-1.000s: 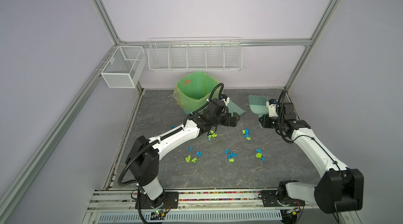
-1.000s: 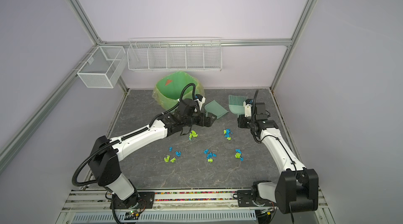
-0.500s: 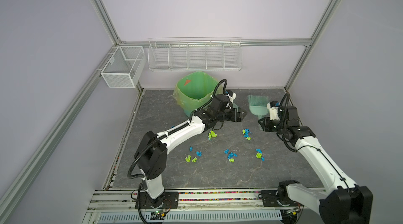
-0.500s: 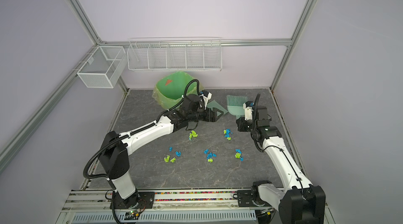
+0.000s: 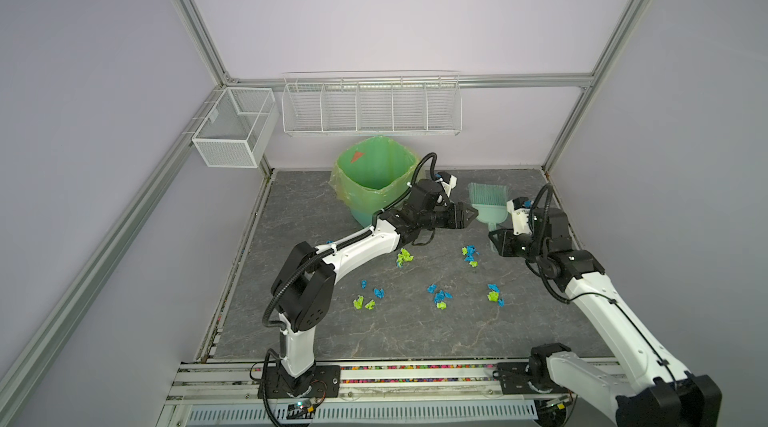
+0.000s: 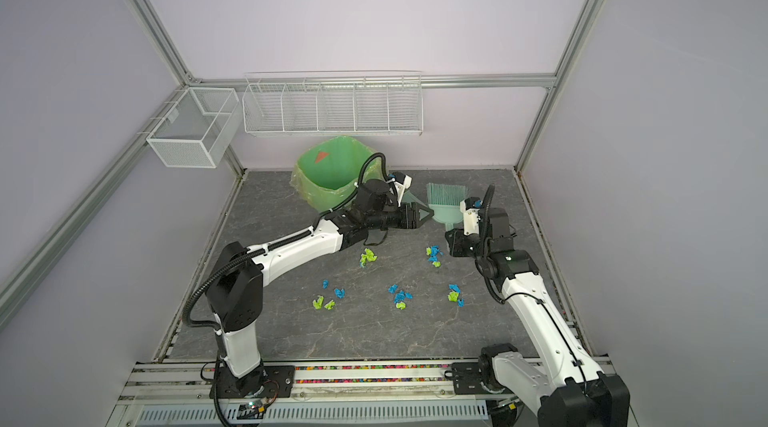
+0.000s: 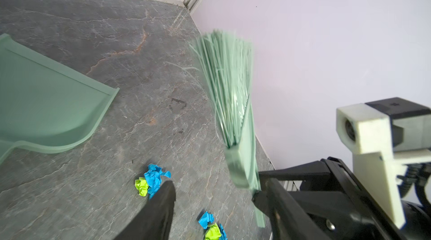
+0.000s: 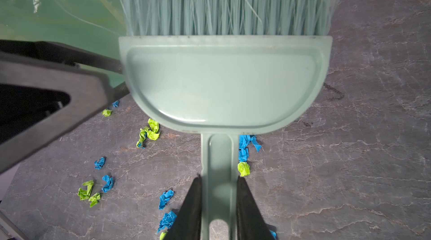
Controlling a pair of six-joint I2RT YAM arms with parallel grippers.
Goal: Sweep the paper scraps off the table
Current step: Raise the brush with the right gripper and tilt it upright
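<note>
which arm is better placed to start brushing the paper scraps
Right. Its gripper is shut on the brush handle, close to the paper scraps; the left gripper is open and holds nothing.

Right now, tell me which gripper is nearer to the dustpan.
Left. The left gripper is open well above the dustpan's level; the right gripper is farther off, shut on the brush handle.

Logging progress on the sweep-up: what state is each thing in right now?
Brush: held by its handle.
Right gripper: shut on the brush.
Left gripper: open, beside the brush.
Dustpan: flat on the table, empty, unheld.
Scraps: scattered loose on the table.
Bin: upright, open, bag-lined.
Baskets: empty.
</note>
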